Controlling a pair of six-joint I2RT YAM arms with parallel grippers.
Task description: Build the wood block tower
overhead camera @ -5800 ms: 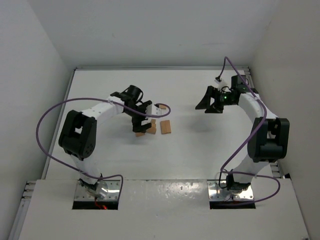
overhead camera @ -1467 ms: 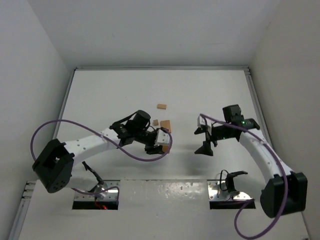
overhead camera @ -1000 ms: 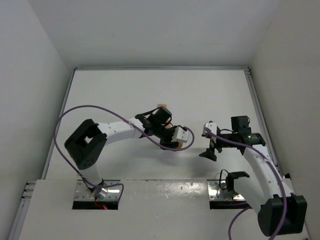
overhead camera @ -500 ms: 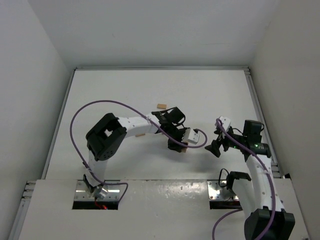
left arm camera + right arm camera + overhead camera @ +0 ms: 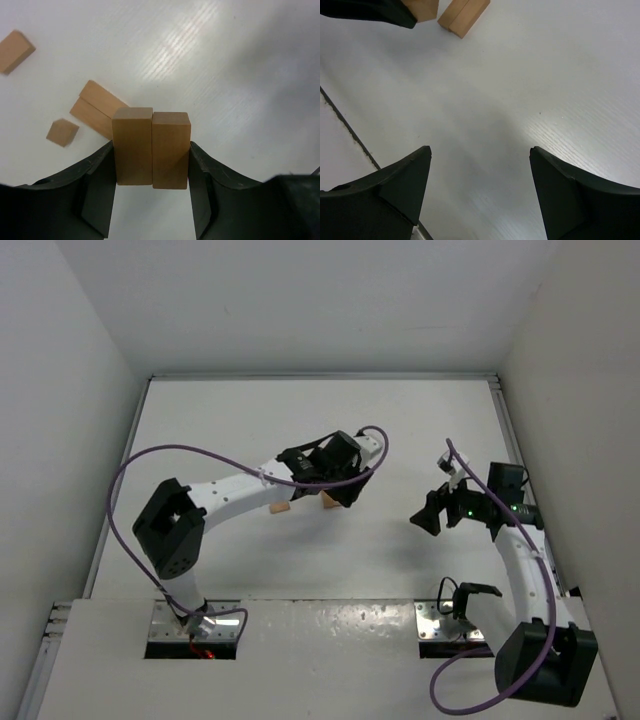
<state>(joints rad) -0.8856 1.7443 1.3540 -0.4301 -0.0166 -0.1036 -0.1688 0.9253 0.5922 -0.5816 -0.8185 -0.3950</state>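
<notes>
Left wrist view: my left pincer (image 5: 151, 147) pinches two wood blocks (image 5: 132, 150) side by side, loose blocks (image 5: 95, 110) lying far left. Top external view hides that grip. My right pincer (image 5: 480, 155) is spread.

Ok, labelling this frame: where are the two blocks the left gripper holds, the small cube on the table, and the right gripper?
held blocks (image 5: 152, 147), left wrist view, seam between them.
small cube (image 5: 62, 132), left wrist view, top face.
right gripper (image 5: 479, 152), right wrist view, midway between fingertips.

This is a robotics lab cell. Plain white walls (image 5: 70, 440) box in a white table (image 5: 400, 420), with two cabled arms (image 5: 235, 490) bolted at its near edge.
</notes>
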